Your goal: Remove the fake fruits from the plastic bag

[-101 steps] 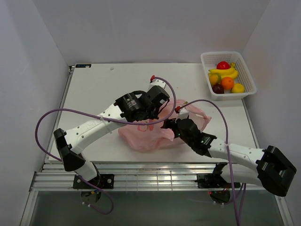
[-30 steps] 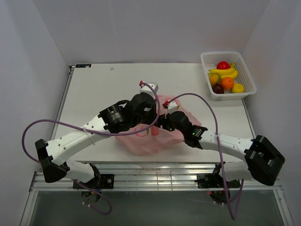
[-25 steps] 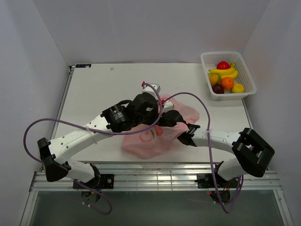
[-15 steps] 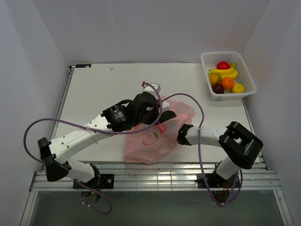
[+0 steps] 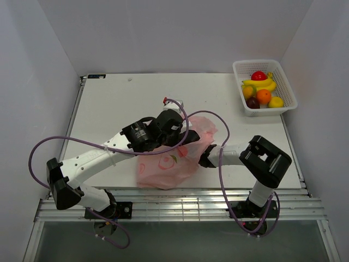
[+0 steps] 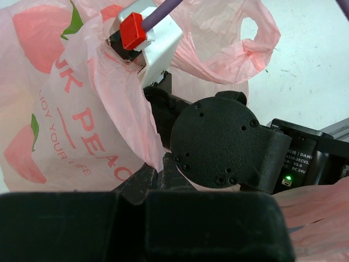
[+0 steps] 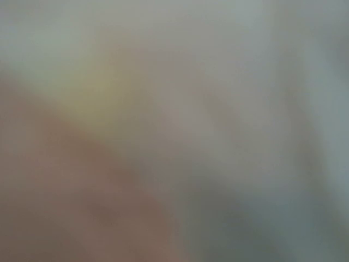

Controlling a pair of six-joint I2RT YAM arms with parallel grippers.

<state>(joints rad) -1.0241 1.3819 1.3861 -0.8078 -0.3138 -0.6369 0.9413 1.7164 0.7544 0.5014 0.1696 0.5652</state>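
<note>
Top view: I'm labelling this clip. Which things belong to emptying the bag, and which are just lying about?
Job: plastic bag, gripped by the left hand; right arm, reaching into the bag; fake fruits, in the bag.
Lying about: white basket; banana bunch.

The bag [image 5: 169, 164] is translucent pink, printed with red peaches [image 6: 38, 27] bearing green leaves, and with red lettering [image 6: 82, 136]. The basket [image 5: 238, 82] is white lattice. The fruits [image 5: 264, 96] in it are red, orange, dark purple, yellow and yellow-orange, beside yellow bananas [image 5: 262, 83]. The table [image 5: 120, 103] is off-white and the walls [image 5: 163, 33] pale grey. The arms [image 5: 92, 158] are white with black joints; a cable [image 6: 158, 12] is purple. A connector [image 6: 132, 31] is red on a white bracket [image 6: 158, 46]. A small lamp [image 6: 287, 178] glows green. The right wrist view is a blur of pink, grey and faint yellow.
</note>
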